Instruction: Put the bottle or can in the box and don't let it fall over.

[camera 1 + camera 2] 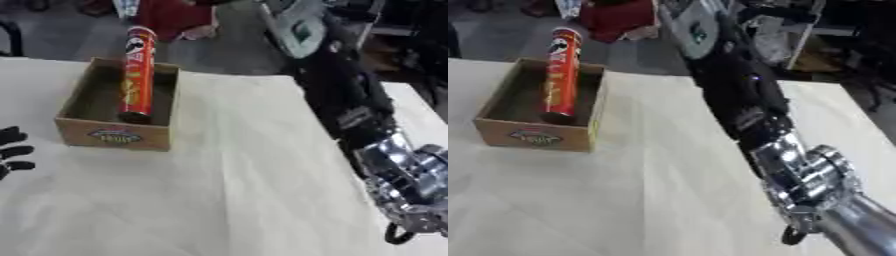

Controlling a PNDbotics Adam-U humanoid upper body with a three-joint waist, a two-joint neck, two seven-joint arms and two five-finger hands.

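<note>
Can (137, 75) is what we are looking for, but we are starting at the near edge. At the near right, our right arm (798, 170) is running from the near corner up toward the far side, black upper part and silver joints nearest us; its hand is lying out of both views, so we are unable to say how its fingers stand. At the near left edge our left hand (12, 151) is showing only as black fingers, spread apart and holding nothing, held above the table (236, 190). Farther back on the left, the box (114, 135) is sitting on the table, a label on its near wall. Inside it the red can is standing upright, its base on the box floor, its top rising above the far wall.
</note>
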